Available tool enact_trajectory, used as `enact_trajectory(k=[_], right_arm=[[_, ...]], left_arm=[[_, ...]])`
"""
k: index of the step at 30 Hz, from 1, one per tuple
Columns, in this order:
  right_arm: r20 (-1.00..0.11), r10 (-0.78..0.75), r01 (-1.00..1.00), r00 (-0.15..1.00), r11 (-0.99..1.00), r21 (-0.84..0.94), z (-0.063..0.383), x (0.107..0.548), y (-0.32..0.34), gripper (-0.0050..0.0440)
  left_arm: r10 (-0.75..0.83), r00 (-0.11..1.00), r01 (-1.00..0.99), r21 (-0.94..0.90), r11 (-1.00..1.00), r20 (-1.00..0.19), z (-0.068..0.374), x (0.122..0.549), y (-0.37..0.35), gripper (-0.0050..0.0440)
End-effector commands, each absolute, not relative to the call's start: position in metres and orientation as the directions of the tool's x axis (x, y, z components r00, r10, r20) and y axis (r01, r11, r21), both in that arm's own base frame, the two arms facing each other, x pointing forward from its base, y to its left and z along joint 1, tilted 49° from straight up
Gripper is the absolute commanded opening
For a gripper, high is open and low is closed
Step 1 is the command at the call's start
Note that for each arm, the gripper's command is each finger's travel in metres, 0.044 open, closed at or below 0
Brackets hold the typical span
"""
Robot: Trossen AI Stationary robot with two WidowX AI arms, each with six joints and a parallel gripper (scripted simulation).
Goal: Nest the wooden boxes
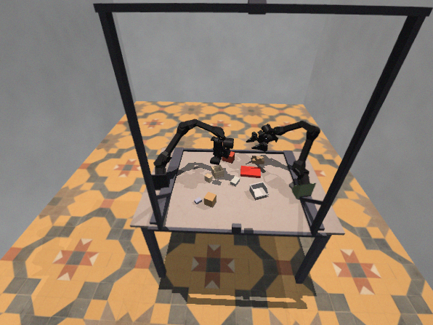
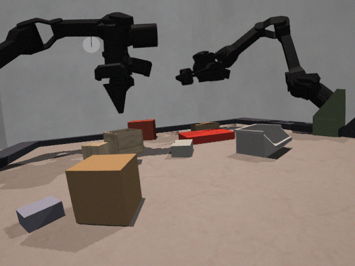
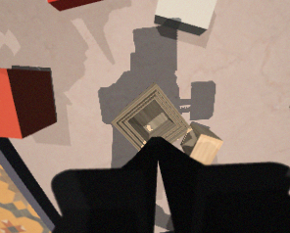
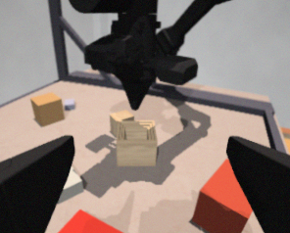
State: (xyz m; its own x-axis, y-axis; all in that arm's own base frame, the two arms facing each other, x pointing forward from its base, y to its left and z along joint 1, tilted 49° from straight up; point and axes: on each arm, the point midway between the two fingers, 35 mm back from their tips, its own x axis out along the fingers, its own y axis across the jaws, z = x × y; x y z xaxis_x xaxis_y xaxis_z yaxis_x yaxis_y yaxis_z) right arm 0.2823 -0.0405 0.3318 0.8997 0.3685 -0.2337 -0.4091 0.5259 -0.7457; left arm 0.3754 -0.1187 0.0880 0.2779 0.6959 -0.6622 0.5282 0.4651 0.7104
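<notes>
Left gripper (image 1: 225,155) (image 2: 120,112) (image 3: 157,139) (image 4: 135,108) together, unloaded, above nested wooden boxes (image 1: 218,171) (image 2: 126,142) (image 3: 120,121) (image 4: 137,153); outermost upright, presumably as receiver. Small wooden box (image 1: 208,177) (image 2: 95,150) (image 3: 207,147) (image 4: 121,123) outside nest. Right gripper (image 1: 251,143) (image 2: 177,77) (image 4: 151,140) apart, likely parked for clearance.

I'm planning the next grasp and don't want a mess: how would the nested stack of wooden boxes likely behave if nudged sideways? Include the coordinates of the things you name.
The nested stack of wooden boxes (image 1: 218,171) (image 2: 126,142) (image 3: 127,128) (image 4: 136,153) would probably slide rather than tip, since it sits flat and looks squat. Its walls look straight and rigid, so they should barely flex. The inner boxes would likely travel along, being enclosed by the outer walls.
</notes>
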Motion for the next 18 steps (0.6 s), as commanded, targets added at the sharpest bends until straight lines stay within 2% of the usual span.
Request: enact_trajectory(k=[1, 6, 8, 12, 18], right_arm=[[-0.217, 0.364, -0.389, 0.906, 0.51, -0.768, 0.3397, 0.2786, -0.0387, 0.04], [-0.217, 0.364, -0.389, 0.906, 0.51, -0.768, 0.3397, 0.2786, -0.0387, 0.04], [-0.217, 0.364, -0.389, 0.906, 0.51, -0.768, 0.3397, 0.2786, -0.0387, 0.04], [-0.217, 0.364, -0.389, 0.906, 0.51, -0.768, 0.3397, 0.2786, -0.0387, 0.04], [-0.217, 0.364, -0.389, 0.906, 0.51, -0.768, 0.3397, 0.2786, -0.0387, 0.04]], left_arm=[[0.695, 0.283, 0.359, 0.745, 0.563, -0.661, 0.0989, 0.3757, -0.1267, -0.005], [0.695, 0.283, 0.193, 0.749, 0.634, -0.661, 0.102, 0.374, -0.1295, -0.005], [0.695, 0.283, 0.193, 0.749, 0.634, -0.661, 0.102, 0.374, -0.1295, -0.005], [0.695, 0.283, 0.011, 0.727, 0.686, -0.661, 0.1047, 0.3725, -0.1319, -0.005], [0.696, 0.283, -0.01, 0.723, 0.691, -0.66, 0.1051, 0.3723, -0.1322, -0.005]])
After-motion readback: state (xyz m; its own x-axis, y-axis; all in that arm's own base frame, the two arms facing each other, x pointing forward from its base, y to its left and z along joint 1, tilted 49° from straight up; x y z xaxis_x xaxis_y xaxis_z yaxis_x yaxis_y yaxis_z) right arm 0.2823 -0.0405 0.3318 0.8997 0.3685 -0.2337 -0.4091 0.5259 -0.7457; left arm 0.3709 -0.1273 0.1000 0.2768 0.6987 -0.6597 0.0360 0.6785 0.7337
